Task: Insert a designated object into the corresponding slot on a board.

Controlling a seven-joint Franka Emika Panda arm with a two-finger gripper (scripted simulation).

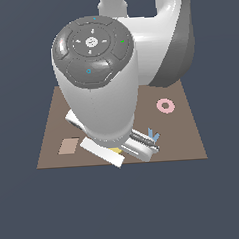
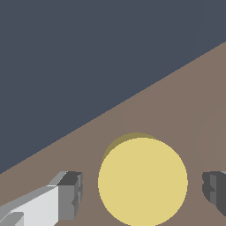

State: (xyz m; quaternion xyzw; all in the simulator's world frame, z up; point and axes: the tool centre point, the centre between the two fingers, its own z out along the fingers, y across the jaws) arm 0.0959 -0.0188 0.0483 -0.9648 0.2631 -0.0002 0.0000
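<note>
From the exterior view I see the arm bent steeply down over the near edge of the board (image 1: 52,125), its wrist housing hiding most of the gripper (image 1: 118,151). Only a sliver of the yellow disc (image 1: 115,150) shows beneath it. That view alone shows the pink ring (image 1: 165,106), a blue piece (image 1: 153,135) and a pale rectangular patch (image 1: 69,145). The wrist view shows the gripper (image 2: 141,194) open wide, its fingers (image 2: 70,194) standing on either side of the disc (image 2: 142,181), clear of its rim, holding nothing. The disc lies flat on the board (image 2: 185,88). I see no round hole in either view.
</note>
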